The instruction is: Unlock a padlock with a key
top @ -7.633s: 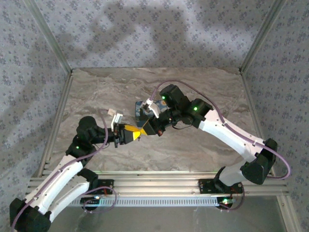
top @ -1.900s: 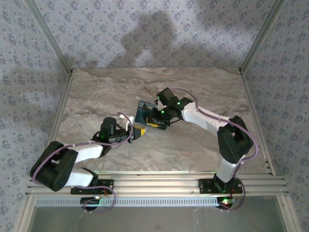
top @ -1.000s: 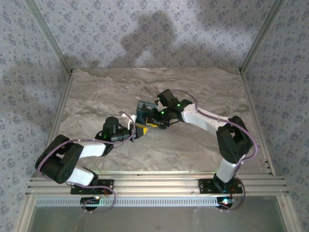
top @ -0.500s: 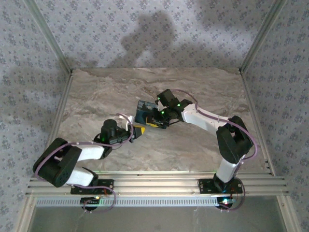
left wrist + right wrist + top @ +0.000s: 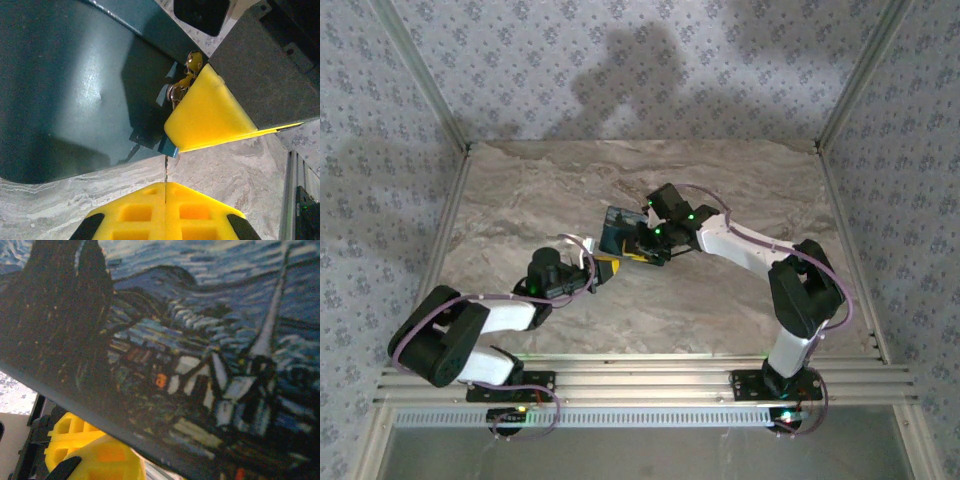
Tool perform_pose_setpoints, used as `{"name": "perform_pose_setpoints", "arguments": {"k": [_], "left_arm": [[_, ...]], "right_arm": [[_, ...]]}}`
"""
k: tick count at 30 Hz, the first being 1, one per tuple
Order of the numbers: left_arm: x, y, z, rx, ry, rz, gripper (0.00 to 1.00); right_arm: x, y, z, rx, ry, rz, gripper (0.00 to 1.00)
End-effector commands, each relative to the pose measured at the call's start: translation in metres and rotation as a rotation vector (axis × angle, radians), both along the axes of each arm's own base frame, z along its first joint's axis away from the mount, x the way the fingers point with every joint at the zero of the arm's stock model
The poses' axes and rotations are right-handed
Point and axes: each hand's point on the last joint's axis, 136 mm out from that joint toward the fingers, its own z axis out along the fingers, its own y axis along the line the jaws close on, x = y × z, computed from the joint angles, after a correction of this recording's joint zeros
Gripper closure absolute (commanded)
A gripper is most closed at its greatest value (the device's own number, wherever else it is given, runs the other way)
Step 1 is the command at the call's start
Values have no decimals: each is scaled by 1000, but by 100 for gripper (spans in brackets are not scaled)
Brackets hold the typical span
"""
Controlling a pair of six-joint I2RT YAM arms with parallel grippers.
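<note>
Since the oldest frame both arms have folded down low, though the claws still meet at the box mid-table; over the last half second barely anything shifted. The left claw [image 5: 604, 270] is clenched; on its wrist cam the two yellow pads [image 5: 145, 195] press together with only a hairline seam, and a thin blade pokes out of it, the key [image 5: 165, 167] edge-on as far as we can tell; its tip reaches a small blue tab [image 5: 170, 149] on the dark teal box [image 5: 75, 75]. The padlock [image 5: 181, 82] is the brass-and-silver cluster at the box's edge, right against a yellow pad of the right claw [image 5: 641, 250]; clamped or loose there, we cannot tell. The right wrist cam adds the lid's painted night-sky village; the top cam puts the box on the marble table [image 5: 520, 190].
</note>
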Motion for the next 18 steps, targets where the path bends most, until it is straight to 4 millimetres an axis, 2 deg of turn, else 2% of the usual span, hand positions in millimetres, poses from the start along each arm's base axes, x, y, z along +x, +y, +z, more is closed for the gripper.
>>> {"name": "perform_pose_setpoints", "arguments": {"k": [1,5,18], "left_arm": [[0,-2,14,-37,-47,-8,100],[-3,-1,9,-33,-39,-10,100],[-3,-2,17,-65,-55,-12,100]], "right_arm": [[2,4,23,61,-36,7,100],[4,1,24,61,-39,-1,100],[5,0,28,73,-41,-6,100]]}}
